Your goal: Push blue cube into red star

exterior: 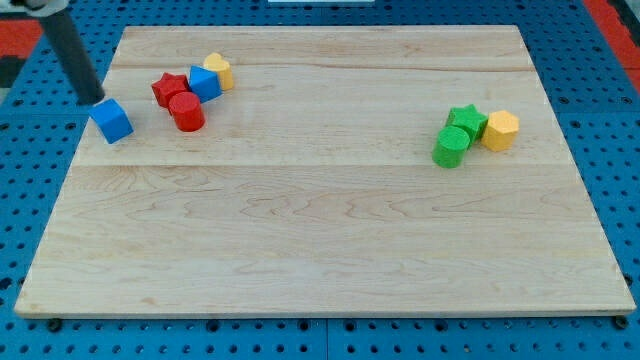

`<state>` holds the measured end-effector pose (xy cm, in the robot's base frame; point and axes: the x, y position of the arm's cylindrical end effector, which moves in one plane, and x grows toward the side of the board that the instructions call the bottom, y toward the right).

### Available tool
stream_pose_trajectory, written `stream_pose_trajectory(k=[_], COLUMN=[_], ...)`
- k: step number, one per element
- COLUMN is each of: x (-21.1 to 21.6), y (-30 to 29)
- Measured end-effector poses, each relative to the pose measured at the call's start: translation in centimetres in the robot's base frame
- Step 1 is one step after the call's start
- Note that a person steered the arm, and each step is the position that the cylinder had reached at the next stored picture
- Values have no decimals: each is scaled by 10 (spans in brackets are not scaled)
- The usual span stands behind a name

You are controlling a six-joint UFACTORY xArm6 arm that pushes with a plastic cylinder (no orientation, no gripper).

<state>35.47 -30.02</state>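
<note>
Eight blocks total on the wooden tabletop (330,240), split into two bunches plus one loner.

The loner is the blue cube (111,120), sitting close to the left edge up toward the top-left corner. My tip (93,99) is right beside it, on the cube's upper-left side, pretty much at the table's left edge; can't really tell if it's touching the cube or just a hair off. No claw on this rig, it's just a plain dark rod, so nothing is open, closed or holding anything.

The red star (168,88) is a bit to the right of the blue cube, with a clear gap of bare wood between them, so they're not in contact. Red star is packed in with its buddies near the top edge: a red cylinder (186,111) touching it just below and to the right, a second blue block (205,82) pressed against its right side, and a yellow block (218,70) snug against that blue one, further right.

Way over near the right edge is the other bunch: a green star (467,121), a green cylinder (451,146) right under it on its left, and a yellow hexagon-ish block (500,130) touching the star's right side.
</note>
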Motion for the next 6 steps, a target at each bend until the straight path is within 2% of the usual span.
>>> stream_pose_trajectory(k=[1,2,4,5,6], x=[26,54,61,65,48], y=[-4,20,41,14,17])
